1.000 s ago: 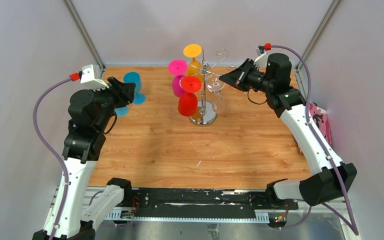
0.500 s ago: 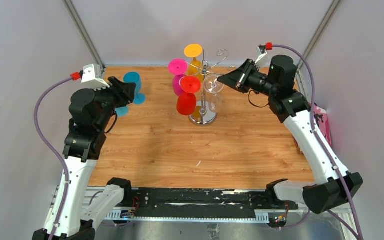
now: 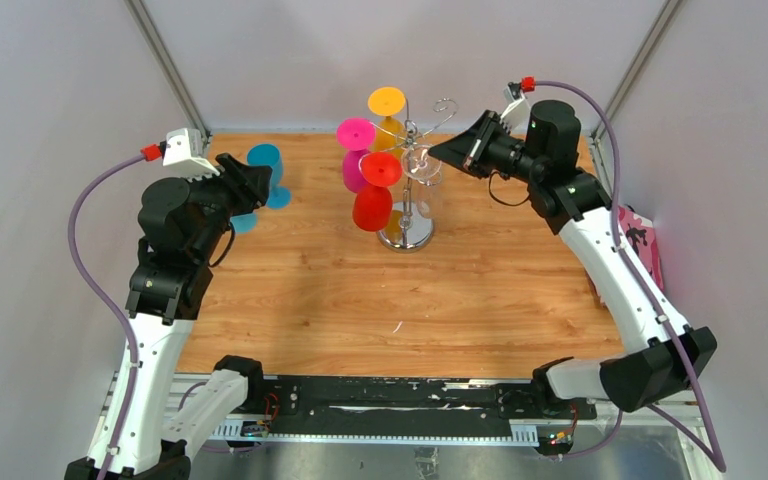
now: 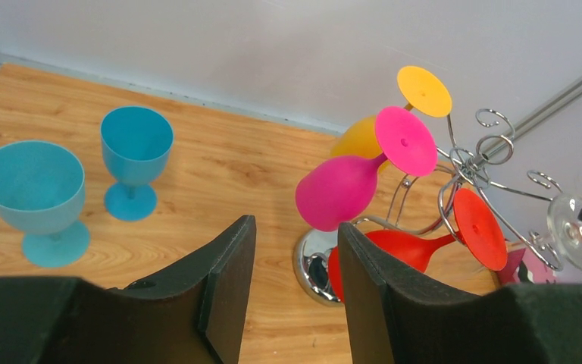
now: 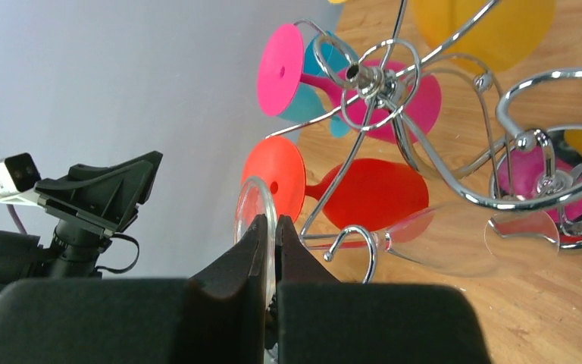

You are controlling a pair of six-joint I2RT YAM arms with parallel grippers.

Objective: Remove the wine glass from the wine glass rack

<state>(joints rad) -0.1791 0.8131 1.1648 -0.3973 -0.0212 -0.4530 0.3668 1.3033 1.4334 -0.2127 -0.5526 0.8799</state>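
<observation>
Shows the right gripper (image 5: 270, 227) pinched shut on the thin rim of the foot of the clear wine glass (image 5: 439, 243), with the stem threaded through a curled arm end of the wine glass rack (image 5: 383, 83) and the bowl hanging just beside the red glass (image 5: 371, 193). Places the left gripper (image 4: 295, 227) well apart, jaws half open and empty, above the desk (image 3: 360, 300) near two blue glasses (image 4: 34, 189). Likely hazards:
- slip of the smooth foot out of so narrow a pinch;
- snagging of the stem in the wire curl if pulled sideways rather than out through the open end;
- dragging or tipping of the light rack;
- knocking of the bowl against the red or pink glass (image 5: 280, 70) during withdrawal.
</observation>
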